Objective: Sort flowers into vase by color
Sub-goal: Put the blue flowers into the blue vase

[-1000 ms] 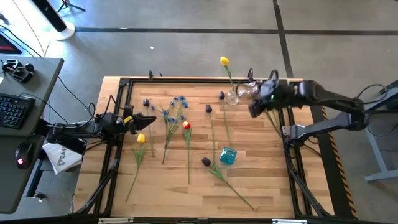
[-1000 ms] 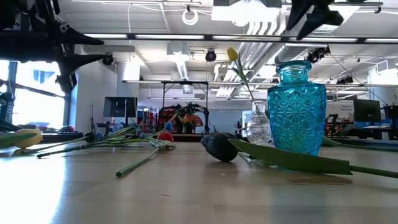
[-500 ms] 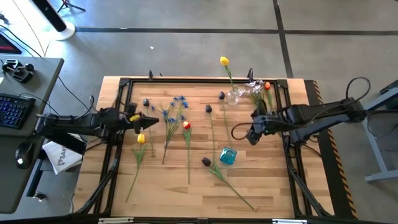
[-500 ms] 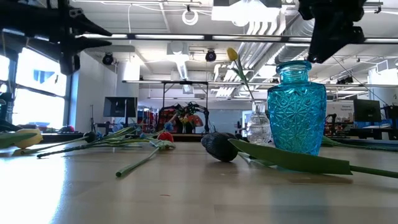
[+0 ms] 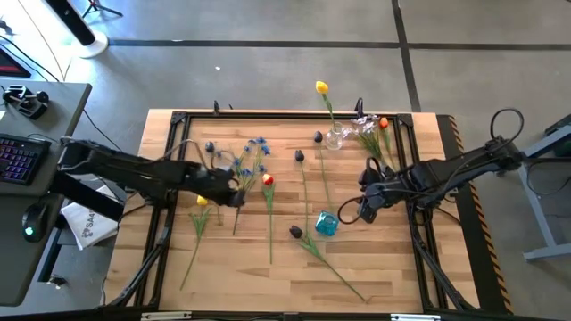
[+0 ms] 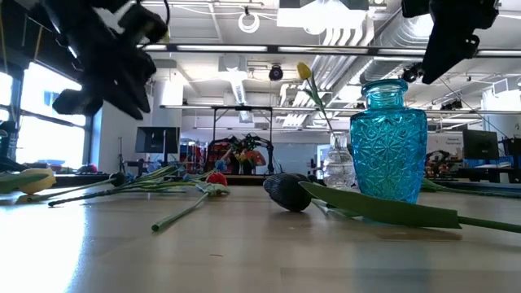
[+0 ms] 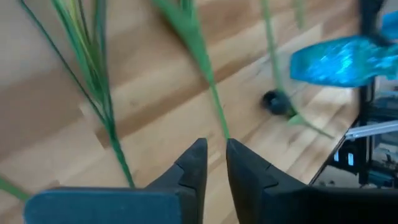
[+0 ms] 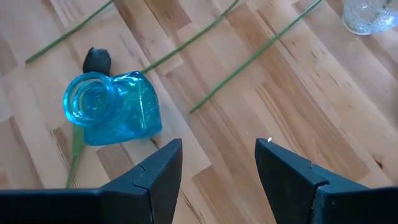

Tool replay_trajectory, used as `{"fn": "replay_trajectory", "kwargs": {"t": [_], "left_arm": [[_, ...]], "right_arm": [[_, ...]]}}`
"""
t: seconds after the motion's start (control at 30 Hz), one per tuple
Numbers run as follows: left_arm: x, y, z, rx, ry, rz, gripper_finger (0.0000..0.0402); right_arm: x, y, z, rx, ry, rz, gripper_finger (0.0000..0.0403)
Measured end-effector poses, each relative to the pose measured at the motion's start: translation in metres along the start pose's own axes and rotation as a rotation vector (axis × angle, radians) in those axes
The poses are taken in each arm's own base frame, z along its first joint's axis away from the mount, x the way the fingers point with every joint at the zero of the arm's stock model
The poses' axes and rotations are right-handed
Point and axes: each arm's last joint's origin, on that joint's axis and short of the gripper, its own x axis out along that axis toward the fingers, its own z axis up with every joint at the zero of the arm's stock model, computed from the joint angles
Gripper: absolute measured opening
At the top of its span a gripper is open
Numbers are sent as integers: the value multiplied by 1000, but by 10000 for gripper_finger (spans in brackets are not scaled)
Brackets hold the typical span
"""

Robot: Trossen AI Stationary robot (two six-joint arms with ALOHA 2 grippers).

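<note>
Left claw [image 5: 234, 198] moved over stems, nearly together, empty; right claw [image 5: 363, 210] apart. Two vases [image 5: 326, 223].

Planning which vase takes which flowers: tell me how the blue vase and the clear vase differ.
The blue vase is tinted turquoise and empty; the clear vase is colourless and holds a yellow tulip. The blue vase stands mid-table; the clear vase stands near the far edge. Both stand upright on the table.
</note>
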Motion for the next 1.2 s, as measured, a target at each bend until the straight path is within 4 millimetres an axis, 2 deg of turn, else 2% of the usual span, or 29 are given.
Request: {"fn": "replay_trajectory", "kwargs": {"t": [0.17, 0.33, 0.6, 0.87, 1.0, 1.13, 1.2], "left_arm": [[26, 5, 1, -101, 103, 80, 110], [38, 10, 7, -160, 133, 126, 146], [53, 26, 13, -76, -73, 330, 133], [68, 33, 12, 5, -75, 413, 126], [64, 26, 9, 50, -53, 443, 126], [52, 7, 9, 143, -72, 477, 126], [52, 11, 10, 157, -77, 510, 126]], "right_arm": [[-4, 7, -8, -4, -2, 24, 197], [-8, 16, -17, 10, 0, 53, 197], [-13, 22, -26, 115, -75, 38, 197], [-14, 28, -20, 203, -136, 103, 197], [-15, 32, -14, 241, -184, 143, 197], [-15, 33, -10, 270, -228, 155, 197], [-15, 33, -8, 280, -242, 153, 197]]}}
